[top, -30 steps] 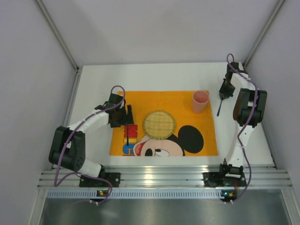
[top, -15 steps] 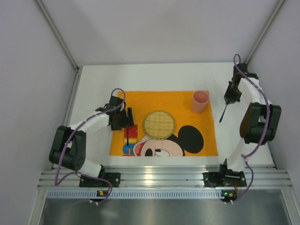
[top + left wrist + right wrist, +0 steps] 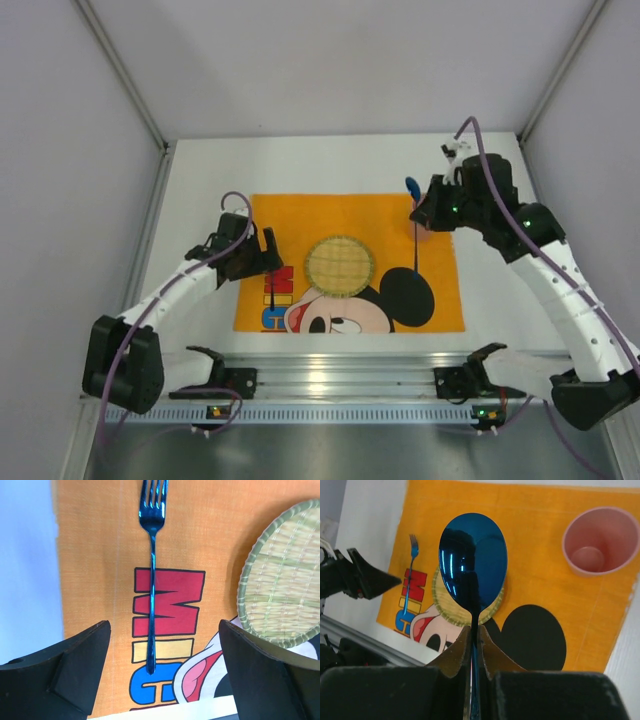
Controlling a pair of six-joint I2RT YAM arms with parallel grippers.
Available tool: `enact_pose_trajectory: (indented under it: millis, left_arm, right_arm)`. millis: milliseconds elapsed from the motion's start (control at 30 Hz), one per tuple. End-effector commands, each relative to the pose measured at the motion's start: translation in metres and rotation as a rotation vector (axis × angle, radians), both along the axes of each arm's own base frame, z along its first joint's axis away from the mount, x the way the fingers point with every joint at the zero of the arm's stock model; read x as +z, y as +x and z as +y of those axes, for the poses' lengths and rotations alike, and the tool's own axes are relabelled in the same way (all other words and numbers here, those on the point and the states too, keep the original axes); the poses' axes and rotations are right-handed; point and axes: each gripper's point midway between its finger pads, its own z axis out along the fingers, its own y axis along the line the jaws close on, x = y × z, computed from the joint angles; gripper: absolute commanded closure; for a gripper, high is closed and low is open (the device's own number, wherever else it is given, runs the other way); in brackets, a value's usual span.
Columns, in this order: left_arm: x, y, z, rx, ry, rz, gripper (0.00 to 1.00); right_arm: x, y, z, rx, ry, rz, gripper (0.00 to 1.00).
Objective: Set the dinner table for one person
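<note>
The white dinner table [image 3: 330, 160] carries an orange Mickey Mouse placemat [image 3: 350, 210]. On the mat lie a round woven plate [image 3: 340, 265] and, on its left side, a blue fork [image 3: 270, 290]. My left gripper [image 3: 262, 255] is open and empty, above the fork's handle; in the left wrist view the fork [image 3: 151, 580] lies between and beyond its fingers [image 3: 75, 672]. My right gripper [image 3: 428, 212] is shut on a blue spoon [image 3: 472, 565], held in the air over the mat's right part. The pink cup [image 3: 600, 540] stands at the mat's far right corner.
A silver aluminium rail [image 3: 350, 375] runs along the near edge with both arm bases. Grey walls close in the table on the left, back and right. The woven plate also shows in the left wrist view [image 3: 285, 580].
My right arm has swung left from the bare table beside the mat to over the mat's right part, carrying the spoon. My left arm has risen and shifted slightly; the fork has not moved.
</note>
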Motion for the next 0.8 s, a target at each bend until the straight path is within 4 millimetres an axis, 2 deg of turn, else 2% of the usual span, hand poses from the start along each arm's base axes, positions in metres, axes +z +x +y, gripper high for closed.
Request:
enact_pose_trajectory:
  millis: [0, 67, 133, 233, 300, 333, 367, 500, 667, 700, 767]
  left_arm:
    - [0.02, 0.005, 0.015, 0.084, 0.035, -0.09, 0.04]
    - [0.03, 0.001, 0.024, 0.129, 0.05, -0.107, 0.02]
    - [0.037, -0.004, 0.031, 0.168, 0.062, -0.118, 0.02]
    - [0.044, -0.014, 0.038, 0.209, 0.054, -0.127, 0.02]
    - [0.046, -0.027, 0.042, 0.232, 0.054, -0.104, 0.02]
    - [0.059, -0.03, 0.04, 0.241, 0.02, -0.133, 0.02]
    - [0.061, -0.035, 0.04, 0.248, 0.009, -0.128, 0.02]
    - [0.078, -0.046, 0.045, 0.296, -0.034, -0.171, 0.02]
    - [0.086, -0.061, 0.043, 0.315, -0.082, -0.154, 0.02]
    - [0.086, -0.066, 0.044, 0.316, -0.087, -0.149, 0.02]
    - [0.088, -0.069, 0.046, 0.324, -0.09, -0.154, 0.02]
  right_arm:
    - [-0.024, 0.001, 0.043, 0.1, 0.045, 0.047, 1.0]
    - [-0.054, 0.002, 0.06, 0.151, -0.023, 0.112, 1.0]
    - [-0.094, 0.006, 0.062, 0.153, -0.093, 0.213, 1.0]
    - [-0.141, 0.016, 0.061, 0.128, -0.16, 0.276, 1.0]
    - [-0.163, 0.023, 0.056, 0.075, -0.195, 0.301, 1.0]
    - [-0.177, 0.024, 0.054, 0.055, -0.217, 0.329, 1.0]
    - [-0.185, 0.03, 0.045, -0.004, -0.254, 0.327, 1.0]
    - [-0.217, 0.03, 0.036, -0.093, -0.268, 0.359, 1.0]
    - [-0.227, 0.037, 0.029, -0.163, -0.296, 0.346, 1.0]
    - [-0.228, 0.038, 0.029, -0.174, -0.3, 0.349, 0.72]
    - [-0.229, 0.035, 0.033, -0.168, -0.301, 0.35, 0.54]
